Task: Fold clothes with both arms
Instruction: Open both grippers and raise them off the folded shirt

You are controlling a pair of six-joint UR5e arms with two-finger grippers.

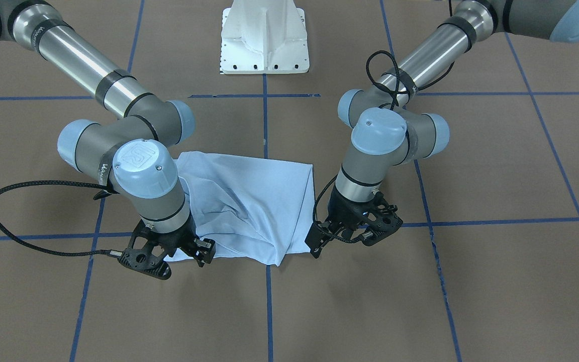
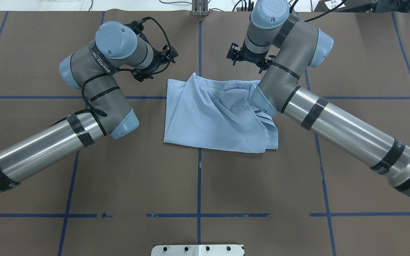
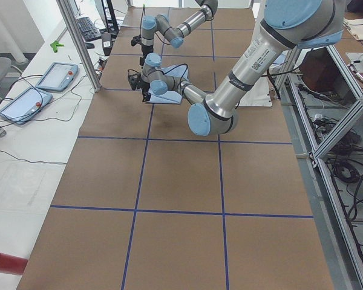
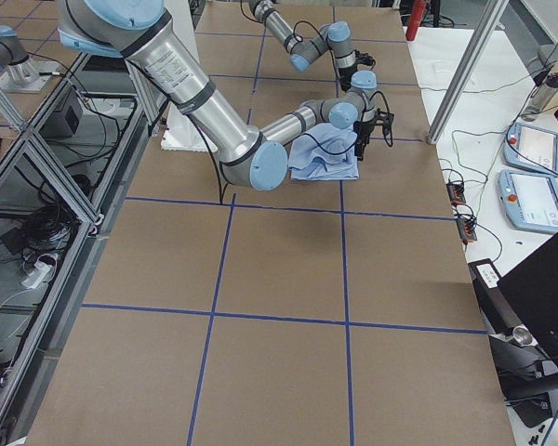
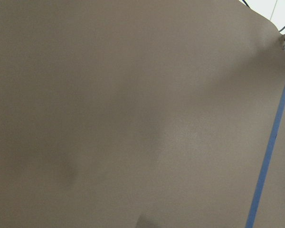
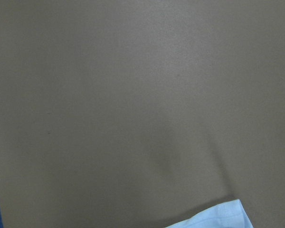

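While both arms reach out over the brown table [image 1: 495, 166], crossed by a grid of blue tape lines [image 1: 265, 125], a light blue T-shirt lies in a loose, creased heap at its middle. The left arm [image 2: 48, 145] and the right arm [image 2: 347, 129] come in from opposite sides, elbows bent, wrists turned down toward the table. The T-shirt [image 2: 208, 117] straddles the central tape line between them, roughly folded, with ridges of cloth running across it; in the overhead view the right arm's wrist joint covers part of its right side. The left gripper [image 1: 347, 232] hangs just beside the shirt's edge on the side away from the robot. The right gripper [image 1: 169, 250] sits at the opposite corner of that same edge, where its black frame overlaps the cloth in the front-facing view. Both grippers' fingers are spread, and neither holds fabric. The right wrist view catches only a corner of the shirt at its bottom edge; the left wrist view shows bare table and one tape line.
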